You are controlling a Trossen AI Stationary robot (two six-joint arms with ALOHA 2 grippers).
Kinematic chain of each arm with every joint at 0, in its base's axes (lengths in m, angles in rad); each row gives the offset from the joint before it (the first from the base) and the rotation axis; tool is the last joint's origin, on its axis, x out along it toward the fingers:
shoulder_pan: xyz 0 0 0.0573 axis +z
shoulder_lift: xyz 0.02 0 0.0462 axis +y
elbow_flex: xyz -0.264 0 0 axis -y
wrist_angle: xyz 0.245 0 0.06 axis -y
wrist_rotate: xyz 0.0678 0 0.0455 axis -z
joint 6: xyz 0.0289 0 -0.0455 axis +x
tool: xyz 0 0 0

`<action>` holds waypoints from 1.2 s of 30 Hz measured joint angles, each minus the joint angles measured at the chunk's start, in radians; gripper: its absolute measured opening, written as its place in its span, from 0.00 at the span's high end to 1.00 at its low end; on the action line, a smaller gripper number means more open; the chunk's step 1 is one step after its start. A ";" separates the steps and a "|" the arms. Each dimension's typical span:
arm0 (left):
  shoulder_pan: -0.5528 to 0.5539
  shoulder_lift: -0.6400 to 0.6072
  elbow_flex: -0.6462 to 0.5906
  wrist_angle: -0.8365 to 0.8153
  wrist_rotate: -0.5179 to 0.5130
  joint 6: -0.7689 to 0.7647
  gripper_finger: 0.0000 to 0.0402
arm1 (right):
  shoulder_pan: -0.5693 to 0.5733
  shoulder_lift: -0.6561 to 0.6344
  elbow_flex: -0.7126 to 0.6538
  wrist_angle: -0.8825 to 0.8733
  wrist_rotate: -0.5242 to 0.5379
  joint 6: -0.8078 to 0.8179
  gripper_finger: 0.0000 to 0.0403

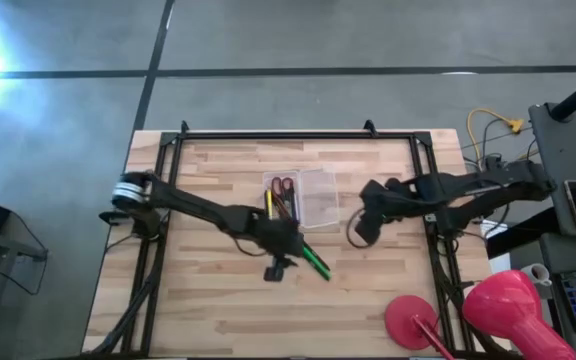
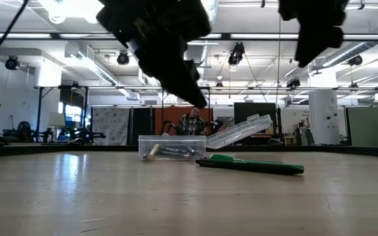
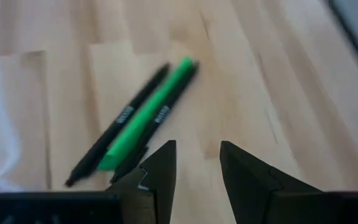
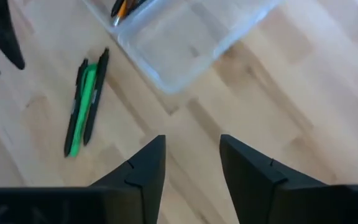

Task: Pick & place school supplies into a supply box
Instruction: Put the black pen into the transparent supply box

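A: Big pale plank-wood table (image 1: 218,310), concrete floor around it. Clear, shallow plastic box (image 1: 300,197) mid-table, lid flipped open, red-handled scissors (image 1: 283,186) inside.

B: Slim green pen (image 3: 148,115) and two black pens (image 3: 118,124) lie touching outside. Left gripper (image 3: 196,163) above them, fingers apart, empty; right gripper (image 4: 191,158) likewise, beside the box.

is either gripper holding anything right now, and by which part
Nothing is held. The left gripper and the right gripper are both open and empty; the green pen lies on the table.

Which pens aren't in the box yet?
The green pen and the two black pens beside it lie on the table; the other supplies are inside the clear box.
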 joint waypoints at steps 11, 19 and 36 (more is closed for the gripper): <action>-0.031 0.250 0.346 -0.213 -0.014 0.266 0.73 | 0.133 -0.080 -0.173 0.003 -0.001 0.096 0.59; -0.026 0.342 0.415 -0.216 -0.019 0.443 0.73 | 0.177 -0.081 -0.190 0.003 0.039 0.098 0.58; 0.015 0.422 0.386 -0.199 -0.037 0.384 0.73 | 0.176 -0.081 -0.195 0.005 0.098 0.090 0.59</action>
